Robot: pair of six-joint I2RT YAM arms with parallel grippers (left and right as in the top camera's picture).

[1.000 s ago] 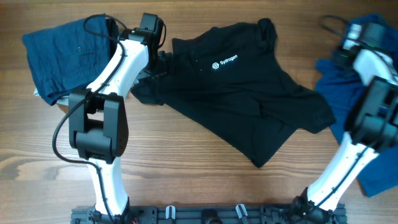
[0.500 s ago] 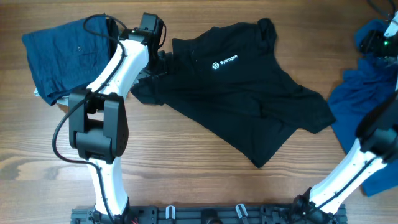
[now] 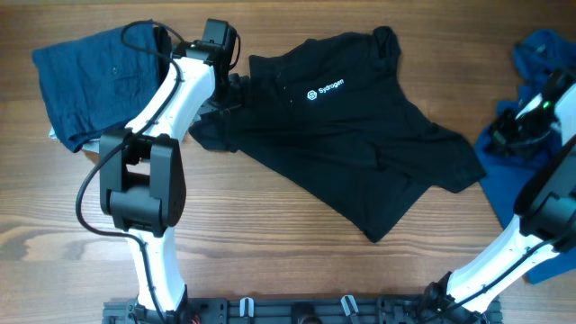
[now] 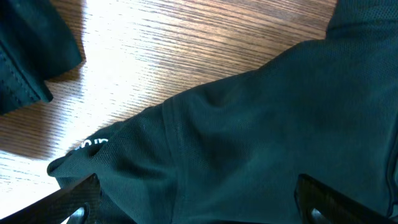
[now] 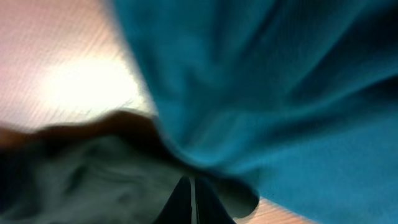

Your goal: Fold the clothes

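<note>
The task looks to be somewhere in its middle, with the main piece not yet started. The black polo shirt point(image 3: 360, 144) lies in the centre of the wooden table point(image 3: 270, 243), chest logo point(image 3: 324, 89) facing up and collar toward the far edge. Its body is slewed at an angle and rumpled, the hem is bunched toward the near right, and no fold has been made in it. At the far left a dark blue garment point(image 3: 81, 76) lies as a compact, roughly squared bundle, which suggests one piece is already folded and set aside. At the far right a loose blue heap point(image 3: 531, 180) lies crumpled and clearly waits its turn. The left gripper point(image 4: 199, 208) hangs low over the shirt's left sleeve, its fingers spread wide with cloth beneath them and nothing grasped. The right gripper point(image 3: 511, 126) is down at the inner edge of the blue heap with its fingers pressed together. Its own camera is blurred and filled with blue cloth, so whether any fabric is pinched between them cannot be told. What is left, by this reckoning, is flattening and folding the polo, then handling the blue heap.
</note>
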